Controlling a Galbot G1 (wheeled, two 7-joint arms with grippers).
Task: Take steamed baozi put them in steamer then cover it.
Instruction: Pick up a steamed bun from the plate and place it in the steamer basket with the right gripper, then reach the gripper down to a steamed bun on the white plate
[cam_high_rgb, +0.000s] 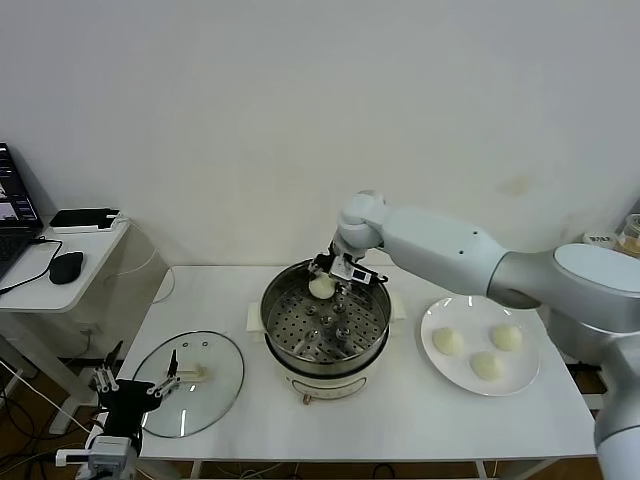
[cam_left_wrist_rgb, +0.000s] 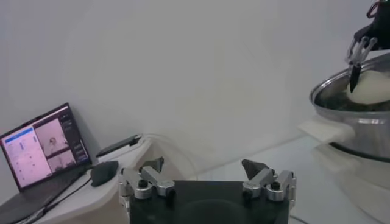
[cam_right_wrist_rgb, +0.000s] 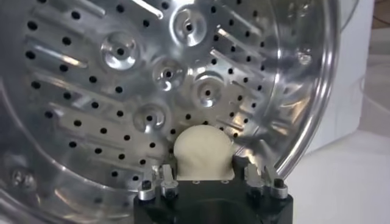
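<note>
Right gripper (cam_high_rgb: 330, 275) was letting go of one baozi (cam_high_rgb: 321, 287), set down near the steamer (cam_high_rgb: 325, 325) tray's far edge. Left gripper (cam_high_rgb: 140, 385) held up beside the worktop, fingers apart.

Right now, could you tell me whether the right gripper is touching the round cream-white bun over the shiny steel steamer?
Touching. The right wrist view shows the right gripper with its fingers opening on both sides of the bun, above the steamer's perforated tray.
</note>
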